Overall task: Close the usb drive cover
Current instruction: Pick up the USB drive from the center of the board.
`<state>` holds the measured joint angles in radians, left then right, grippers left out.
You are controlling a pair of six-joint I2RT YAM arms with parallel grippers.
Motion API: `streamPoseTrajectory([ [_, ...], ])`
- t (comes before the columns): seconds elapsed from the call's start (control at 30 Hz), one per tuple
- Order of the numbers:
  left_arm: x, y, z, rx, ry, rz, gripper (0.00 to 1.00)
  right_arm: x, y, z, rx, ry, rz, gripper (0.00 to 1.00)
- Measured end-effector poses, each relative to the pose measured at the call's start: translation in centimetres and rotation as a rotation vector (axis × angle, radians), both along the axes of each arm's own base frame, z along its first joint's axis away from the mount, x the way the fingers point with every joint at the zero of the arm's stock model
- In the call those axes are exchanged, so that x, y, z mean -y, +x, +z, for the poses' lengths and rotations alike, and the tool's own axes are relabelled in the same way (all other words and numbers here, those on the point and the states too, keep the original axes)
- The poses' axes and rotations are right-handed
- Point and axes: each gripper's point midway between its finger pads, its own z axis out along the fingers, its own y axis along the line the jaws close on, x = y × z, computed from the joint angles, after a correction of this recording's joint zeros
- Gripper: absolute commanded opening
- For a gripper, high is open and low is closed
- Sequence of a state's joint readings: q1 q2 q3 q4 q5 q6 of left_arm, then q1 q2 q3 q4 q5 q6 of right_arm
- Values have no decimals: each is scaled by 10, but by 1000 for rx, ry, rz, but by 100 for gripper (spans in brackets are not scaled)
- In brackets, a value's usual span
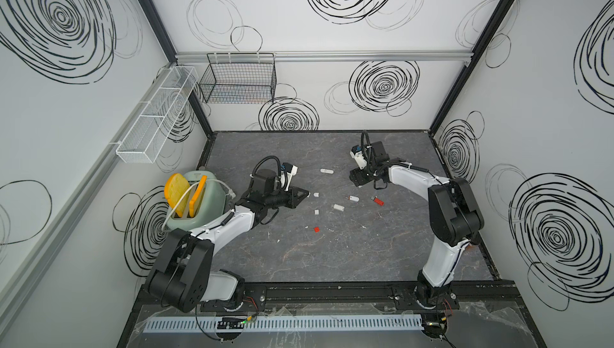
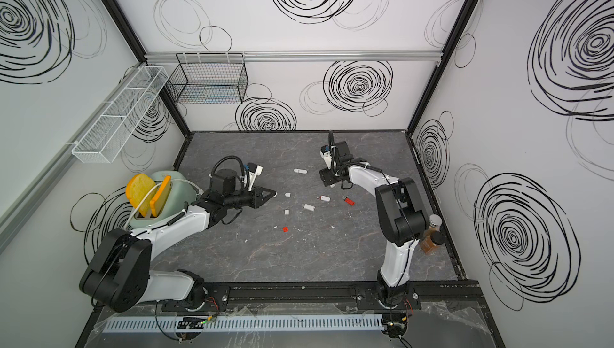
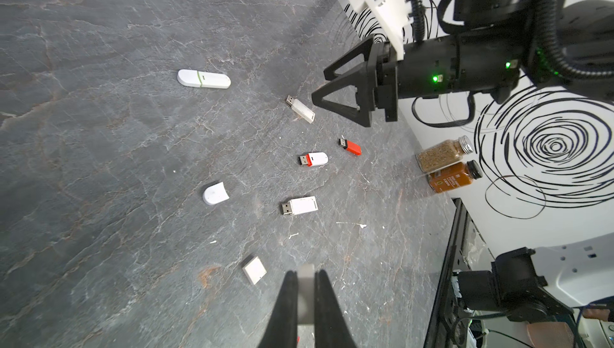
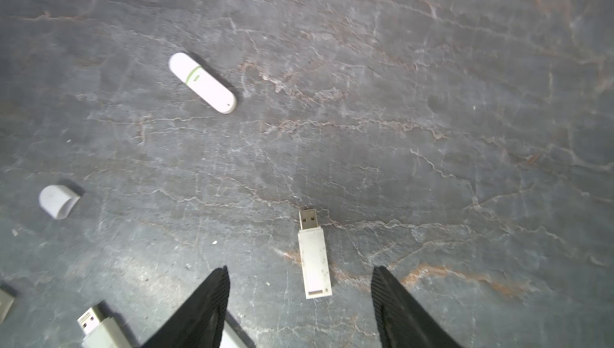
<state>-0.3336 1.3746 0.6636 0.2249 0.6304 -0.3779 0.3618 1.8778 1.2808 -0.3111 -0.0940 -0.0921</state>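
My left gripper (image 3: 305,273) is shut on a small whitish usb drive cover (image 3: 305,296), blurred between its fingers; in a top view it hovers left of centre (image 1: 304,193). My right gripper (image 4: 300,269) is open, its fingers straddling the back end of a white usb drive (image 4: 314,253) that lies flat with its metal plug bare. The left wrist view shows that drive (image 3: 300,109) just beside the right gripper (image 3: 319,90). The drive is mostly hidden under the right gripper (image 1: 357,177) in both top views.
On the grey table lie a closed white drive with a green band (image 1: 327,171), a rounded white cap (image 1: 316,194), a square white cap (image 1: 316,212), a red cap (image 1: 316,229), and four open drives (image 1: 339,207) (image 1: 354,199) (image 1: 377,201). A toaster (image 1: 199,203) stands left, spice jars (image 2: 432,233) right.
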Motion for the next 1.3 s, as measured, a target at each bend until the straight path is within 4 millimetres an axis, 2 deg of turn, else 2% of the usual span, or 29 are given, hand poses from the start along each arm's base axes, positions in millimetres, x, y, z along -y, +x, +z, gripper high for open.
streamPoseTrajectory([
  [0.1, 0, 1, 0, 4, 3, 1, 0, 4, 3, -13, -42, -20, -11, 63],
  [0.33, -1, 1, 0, 7, 5, 1, 0, 12, -6, -40, -125, -70, -23, 59],
  [0.83, 0, 1, -1, 7, 9, -2, 0, 14, -1, -53, -155, -97, -19, 37],
  [1.0, 1, 4, -4, -6, 16, -3, 0, 14, 0, -53, -157, -107, -15, 21],
  [1.13, 1, 5, -3, -8, 19, -4, 0, 13, -1, -52, -154, -126, -1, 15],
  [1.3, 0, 4, -3, -6, 24, -7, 0, 12, -1, -51, -150, -136, 1, 14],
])
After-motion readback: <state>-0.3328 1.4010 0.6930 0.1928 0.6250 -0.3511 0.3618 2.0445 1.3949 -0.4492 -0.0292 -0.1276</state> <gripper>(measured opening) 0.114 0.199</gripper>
